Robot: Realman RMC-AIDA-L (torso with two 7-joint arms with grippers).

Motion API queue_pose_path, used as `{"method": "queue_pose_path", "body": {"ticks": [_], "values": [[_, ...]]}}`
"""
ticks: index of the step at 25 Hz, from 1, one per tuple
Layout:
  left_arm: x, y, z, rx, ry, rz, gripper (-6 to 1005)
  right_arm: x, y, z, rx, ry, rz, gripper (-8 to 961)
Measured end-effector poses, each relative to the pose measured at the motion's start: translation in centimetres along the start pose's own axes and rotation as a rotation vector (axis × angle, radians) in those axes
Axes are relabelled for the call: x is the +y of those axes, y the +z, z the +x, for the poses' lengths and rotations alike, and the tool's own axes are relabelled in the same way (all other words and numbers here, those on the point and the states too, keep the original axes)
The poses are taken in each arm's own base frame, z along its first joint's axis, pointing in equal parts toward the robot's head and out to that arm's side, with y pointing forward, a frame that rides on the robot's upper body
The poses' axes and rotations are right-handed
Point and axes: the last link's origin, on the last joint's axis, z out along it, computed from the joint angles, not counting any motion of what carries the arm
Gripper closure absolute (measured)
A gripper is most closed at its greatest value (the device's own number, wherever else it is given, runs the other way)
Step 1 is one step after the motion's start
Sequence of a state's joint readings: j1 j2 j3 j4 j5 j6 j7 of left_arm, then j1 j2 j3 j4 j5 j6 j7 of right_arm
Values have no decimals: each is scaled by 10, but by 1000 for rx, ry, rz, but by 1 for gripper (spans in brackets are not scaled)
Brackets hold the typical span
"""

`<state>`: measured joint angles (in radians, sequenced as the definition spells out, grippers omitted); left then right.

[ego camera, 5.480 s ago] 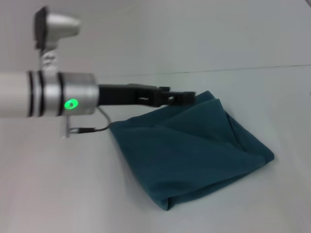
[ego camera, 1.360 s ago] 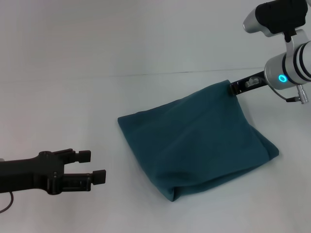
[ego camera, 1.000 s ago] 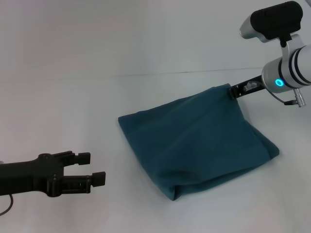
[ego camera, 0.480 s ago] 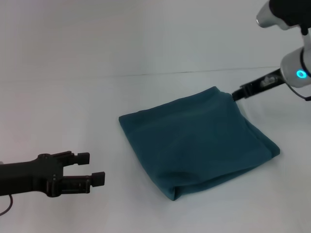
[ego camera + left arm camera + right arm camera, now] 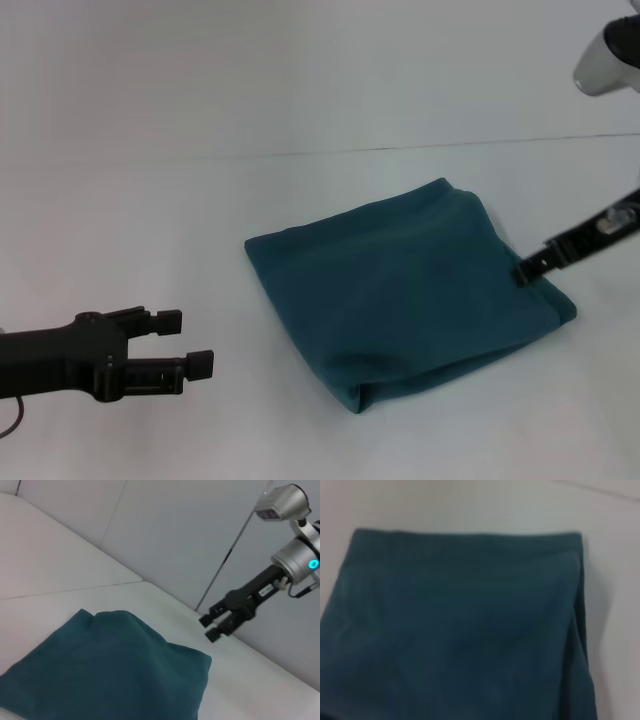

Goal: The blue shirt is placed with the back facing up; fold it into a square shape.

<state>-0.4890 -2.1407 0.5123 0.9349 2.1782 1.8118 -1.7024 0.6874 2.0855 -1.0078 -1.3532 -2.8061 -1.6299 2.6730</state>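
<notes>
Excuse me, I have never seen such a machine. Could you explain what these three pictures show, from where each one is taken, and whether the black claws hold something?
This is a robot with two arms, each ending in a black gripper. One picture looks down from a camera on its head; the other two come from cameras on the left and right wrists. On the white table lies the blue shirt, folded into a rough square. The left gripper hangs low over the table, well away from the cloth, open and empty. The right gripper is at the shirt's right edge; the left wrist picture shows it open and holding nothing. The right wrist picture shows only the shirt from close above.
</notes>
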Motion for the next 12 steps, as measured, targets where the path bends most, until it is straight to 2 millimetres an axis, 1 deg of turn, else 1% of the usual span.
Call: {"method": "queue_pose_path", "body": {"ticks": [4, 10, 12], "values": [[-1, 0, 1, 0, 3, 5, 51, -6, 0, 12, 59, 13, 32, 91], [-2, 0, 0, -6, 11, 12, 51, -9, 12, 23, 93, 32, 25, 9], [-2, 0, -1, -14, 23, 13, 50, -9, 16, 25, 97, 35, 15, 16]]}}
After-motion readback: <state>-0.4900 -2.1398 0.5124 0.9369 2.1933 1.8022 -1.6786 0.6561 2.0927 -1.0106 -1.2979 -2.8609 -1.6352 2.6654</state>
